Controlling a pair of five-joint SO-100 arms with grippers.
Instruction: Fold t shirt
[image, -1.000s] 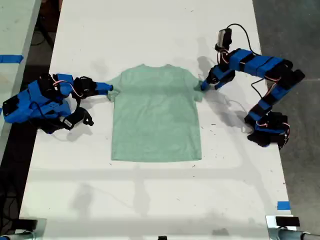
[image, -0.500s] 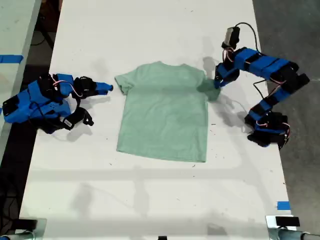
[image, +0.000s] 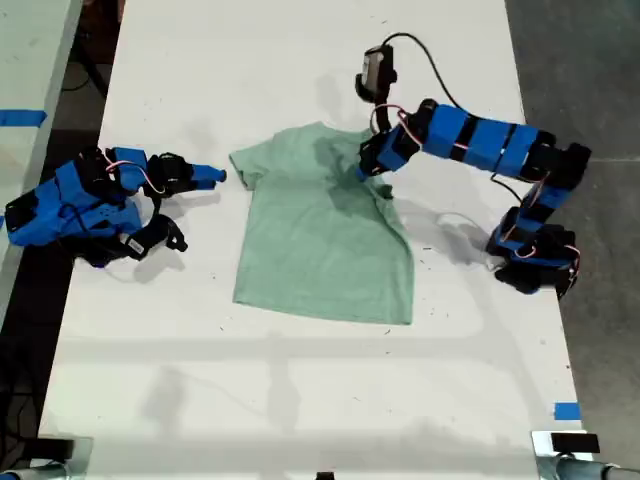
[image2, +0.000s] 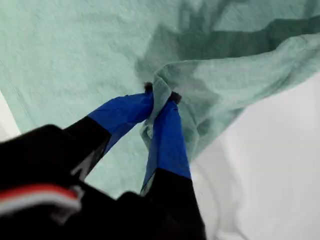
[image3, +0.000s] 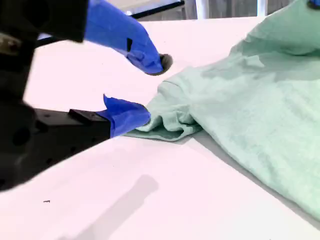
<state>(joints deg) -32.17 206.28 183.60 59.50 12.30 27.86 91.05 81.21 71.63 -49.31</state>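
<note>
T shirt (image: 320, 235): mint green, flat on the white table (image: 300, 400), long axis running top to bottom in the exterior view. My first gripper (image2: 159, 97): clamped on the sleeve, carrying it in over the chest. My second gripper (image3: 147, 90): open, empty, just beside the other sleeve. Fold runs toward the second arm.

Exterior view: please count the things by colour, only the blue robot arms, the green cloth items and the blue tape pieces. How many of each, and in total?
Blue robot arms: 2 (my first gripper, my second gripper)
Green cloth: 1, the t shirt
Blue tape pieces: 2
Total: 5
</note>
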